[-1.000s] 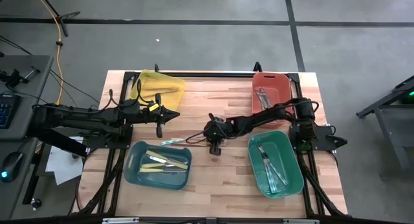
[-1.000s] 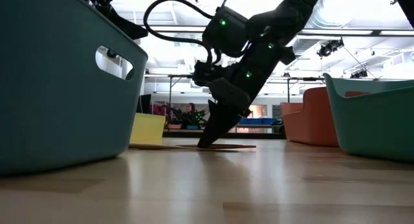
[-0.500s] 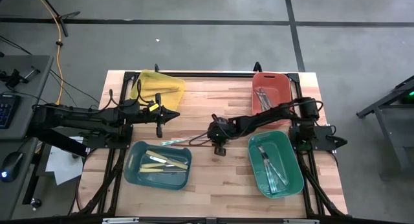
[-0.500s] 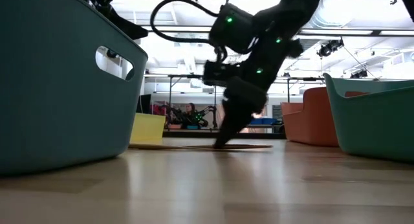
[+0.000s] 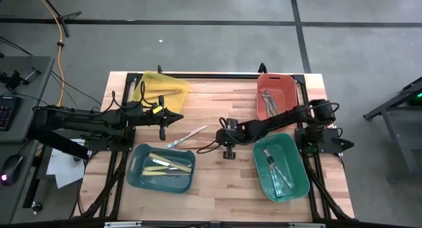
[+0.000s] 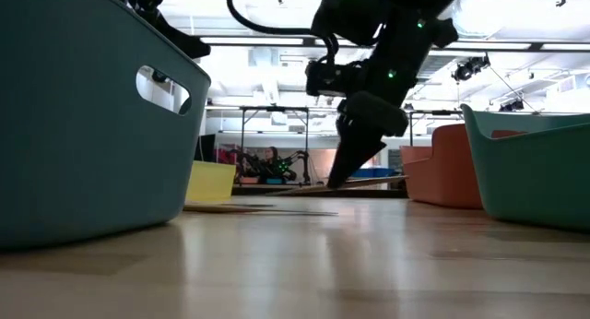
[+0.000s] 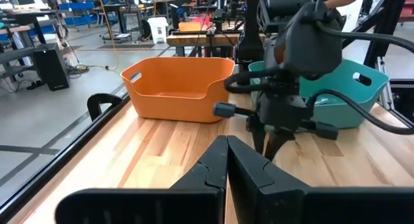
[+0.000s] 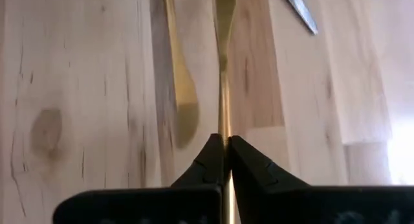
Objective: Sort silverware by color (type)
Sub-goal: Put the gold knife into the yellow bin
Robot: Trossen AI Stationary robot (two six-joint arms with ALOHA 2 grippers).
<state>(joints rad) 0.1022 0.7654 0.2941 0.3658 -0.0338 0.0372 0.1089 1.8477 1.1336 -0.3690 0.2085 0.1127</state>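
1. Right gripper [image 5: 229, 152], near the middle of the table [image 5: 217, 195]; its fingers are clamped on a thin gold-tan utensil [image 8: 224, 88], whose handle runs out between the fingertips in the right wrist view; since a second ago the gripper has travelled to the right, toward the teal-green bin [image 5: 281, 166].
2. In the low view the right gripper [image 6: 339, 179] points down with its tip just clear of the wood and the gold-tan utensil [image 6: 369, 183] at its tip; a second ago the tip touched the board farther left.
3. Teal-tinted utensil [image 5: 186, 137], lying on the bare wood between the two arms; it now lies slanted and farther from the blue bin [image 5: 163, 167] than a second ago, when it lay nearly level close to that bin's far edge.
4. Left gripper [image 5: 173, 116], fingers pressed together and holding nothing; it waits left of centre, beside the yellow bin [image 5: 160, 88], unmoved from the earlier view.
5. Blue bin, near left, holds cream-yellow utensils [image 5: 170, 164]; contents unchanged.
6. Yellow bin, far left, holds a gold-tan piece [image 5: 173, 91]; red bin [image 5: 274, 94], far right, and teal-green bin, near right, each hold silver-grey utensils [image 5: 277, 167]; all as before.
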